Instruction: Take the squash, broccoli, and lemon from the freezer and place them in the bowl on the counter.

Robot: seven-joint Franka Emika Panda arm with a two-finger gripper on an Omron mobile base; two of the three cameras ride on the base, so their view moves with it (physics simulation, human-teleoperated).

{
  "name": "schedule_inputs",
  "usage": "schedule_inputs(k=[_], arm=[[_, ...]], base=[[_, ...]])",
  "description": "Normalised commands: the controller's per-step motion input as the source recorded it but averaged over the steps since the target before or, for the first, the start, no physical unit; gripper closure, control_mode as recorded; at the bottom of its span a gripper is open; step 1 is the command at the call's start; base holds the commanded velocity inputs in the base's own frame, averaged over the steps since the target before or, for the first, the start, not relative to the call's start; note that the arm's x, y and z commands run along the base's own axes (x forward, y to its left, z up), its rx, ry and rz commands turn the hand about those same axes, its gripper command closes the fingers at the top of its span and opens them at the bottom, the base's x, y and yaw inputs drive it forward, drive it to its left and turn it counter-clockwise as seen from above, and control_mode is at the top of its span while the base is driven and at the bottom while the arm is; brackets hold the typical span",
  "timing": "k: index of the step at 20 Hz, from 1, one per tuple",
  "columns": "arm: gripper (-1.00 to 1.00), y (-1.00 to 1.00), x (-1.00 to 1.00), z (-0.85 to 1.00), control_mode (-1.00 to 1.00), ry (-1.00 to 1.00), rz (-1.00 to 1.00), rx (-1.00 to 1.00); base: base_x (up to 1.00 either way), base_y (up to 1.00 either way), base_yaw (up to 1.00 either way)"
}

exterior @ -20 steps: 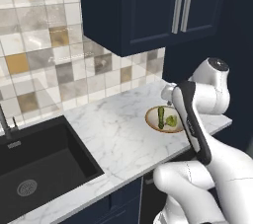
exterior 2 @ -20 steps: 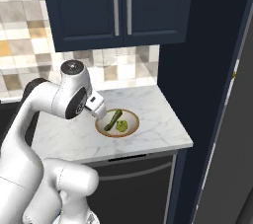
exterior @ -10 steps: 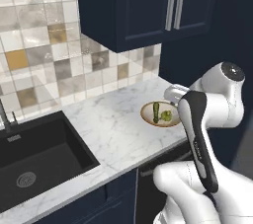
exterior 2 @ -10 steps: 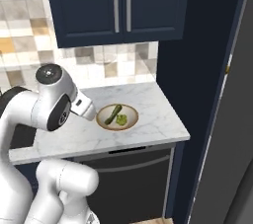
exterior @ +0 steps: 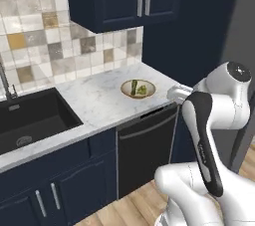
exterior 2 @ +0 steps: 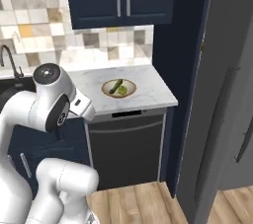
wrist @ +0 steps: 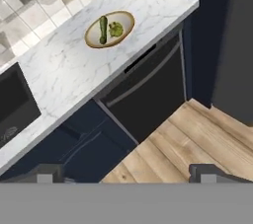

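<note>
Bowl (wrist: 109,30) sits on the worktop (wrist: 64,65) near its right end, about midway between the back and front edges. Squash (wrist: 103,29) and broccoli (wrist: 116,29) lie inside it, side by side, squash to the left in the hand view. Lemon not seen in the bowl, nor anywhere on the worktop.

Claw (wrist: 126,172): fingers spread wide, nothing between them, hanging out over the wooden floor in front of the dark dishwasher panel (wrist: 148,90) below the worktop's front edge.

Change over the last second: whole scene has shifted in both base views. Bowl was close under the arm; now it is well apart and the worktop's right corner, the floor and the grey refrigerator (exterior 2: 225,94) have come into frame. Reads as the base backing off and turning, not the bowl moving.

Judgement: two of three items delivered; robot appears to be heading back toward the freezer for the lemon
</note>
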Motion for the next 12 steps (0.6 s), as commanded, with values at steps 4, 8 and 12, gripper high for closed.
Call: schedule_inputs(k=[4, 8, 12], arm=[[-1.00, 0.00, 0.00, 0.00, 1.00, 0.00, 0.00, 0.00], [-1.00, 0.00, 0.00, 0.00, 1.00, 0.00, 0.00, 0.00], [-1.00, 0.00, 0.00, 0.00, 1.00, 0.00, 0.00, 0.00]], base=[[-1.00, -0.43, 0.00], [-0.78, -0.96, 0.00], [-0.57, -1.00, 0.00]])
